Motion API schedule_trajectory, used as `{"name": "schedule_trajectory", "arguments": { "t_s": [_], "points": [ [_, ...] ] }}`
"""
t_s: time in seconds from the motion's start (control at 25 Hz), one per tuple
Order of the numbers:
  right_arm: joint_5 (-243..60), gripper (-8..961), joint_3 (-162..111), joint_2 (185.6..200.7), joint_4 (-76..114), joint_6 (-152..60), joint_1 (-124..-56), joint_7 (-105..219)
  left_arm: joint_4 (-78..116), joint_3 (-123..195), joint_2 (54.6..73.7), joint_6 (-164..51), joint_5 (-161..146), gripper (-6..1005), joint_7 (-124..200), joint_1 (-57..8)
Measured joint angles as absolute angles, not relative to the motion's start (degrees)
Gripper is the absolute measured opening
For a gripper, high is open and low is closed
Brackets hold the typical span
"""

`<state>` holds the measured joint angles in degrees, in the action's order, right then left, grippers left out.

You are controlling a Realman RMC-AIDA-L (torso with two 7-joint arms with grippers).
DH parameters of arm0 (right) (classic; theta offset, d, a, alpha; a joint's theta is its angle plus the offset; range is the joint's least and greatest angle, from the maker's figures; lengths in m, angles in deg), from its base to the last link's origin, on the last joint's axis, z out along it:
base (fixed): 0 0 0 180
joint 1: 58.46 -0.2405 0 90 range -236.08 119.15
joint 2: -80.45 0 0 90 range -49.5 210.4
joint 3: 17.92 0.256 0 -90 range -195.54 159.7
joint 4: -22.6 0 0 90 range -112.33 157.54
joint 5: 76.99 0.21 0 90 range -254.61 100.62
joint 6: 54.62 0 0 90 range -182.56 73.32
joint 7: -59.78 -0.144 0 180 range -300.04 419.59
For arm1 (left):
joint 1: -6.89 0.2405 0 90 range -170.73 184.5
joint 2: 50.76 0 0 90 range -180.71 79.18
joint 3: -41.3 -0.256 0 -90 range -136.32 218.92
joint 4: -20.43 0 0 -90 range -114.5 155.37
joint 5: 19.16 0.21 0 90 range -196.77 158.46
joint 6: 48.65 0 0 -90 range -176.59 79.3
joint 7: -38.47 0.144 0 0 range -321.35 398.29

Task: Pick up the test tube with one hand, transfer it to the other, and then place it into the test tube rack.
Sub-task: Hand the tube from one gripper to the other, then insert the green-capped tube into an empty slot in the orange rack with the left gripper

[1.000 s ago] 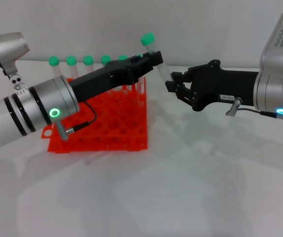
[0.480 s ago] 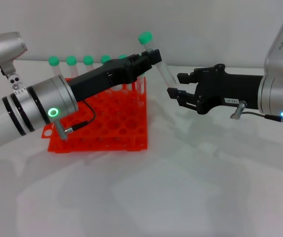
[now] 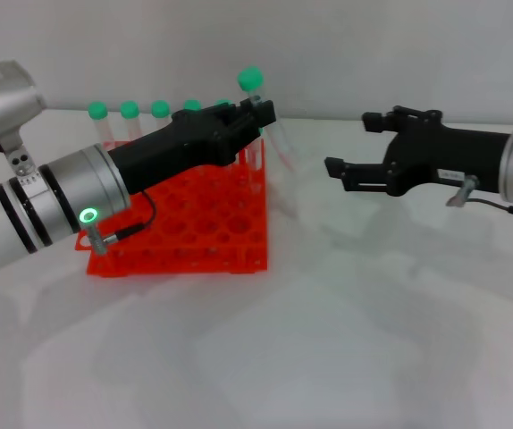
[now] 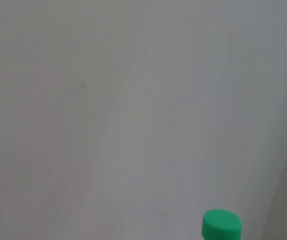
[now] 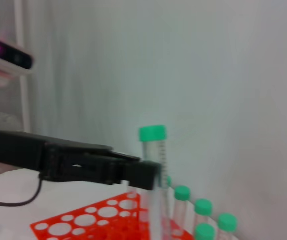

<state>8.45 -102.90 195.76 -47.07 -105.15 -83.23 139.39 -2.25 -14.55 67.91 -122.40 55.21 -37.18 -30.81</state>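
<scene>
The test tube (image 3: pixel 277 136), clear with a green cap, hangs tilted over the right rear corner of the orange-red test tube rack (image 3: pixel 194 228). My left gripper (image 3: pixel 261 112), on the green-lit arm, is shut on it just below the cap. In the right wrist view the test tube (image 5: pixel 155 165) stands held by the left gripper (image 5: pixel 143 175) above the rack (image 5: pixel 91 220). The left wrist view shows only the tube's green cap (image 4: pixel 222 226). My right gripper (image 3: pixel 346 141), on the blue-lit arm, is open and holds nothing, a short way right of the tube.
Several green-capped tubes (image 3: pixel 130 111) stand in the rack's back row, and several such tubes (image 5: pixel 202 207) show in the right wrist view. The white table (image 3: pixel 328 340) stretches in front and to the right. A pale wall rises behind.
My right gripper has left the tube's lower end and drawn back to the right. My left gripper has carried the tube slightly left, toward the rack.
</scene>
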Motion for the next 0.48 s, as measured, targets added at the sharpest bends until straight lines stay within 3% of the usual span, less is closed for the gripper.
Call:
{"name": "schedule_trajectory", "arguments": {
  "t_s": [0.16, 0.36, 0.48],
  "points": [
    [8.5, 794, -101.31, 195.76, -46.45, -105.69, -82.34, 139.34, -2.69, -14.67, 67.65, -120.84, 55.42, 197, -29.7, -30.0],
    [8.53, 868, -100.86, 195.76, -45.22, -106.11, -82.22, 139.32, -4.89, -14.81, 68.05, -118.67, 56.29, 197, -23.14, -28.63],
    [8.53, 861, -100.82, 195.77, -44.86, -106.12, -82.1, 139.19, -5.17, -14.85, 68.13, -118.34, 56.85, 197, -19.83, -28.3]
  ]
}}
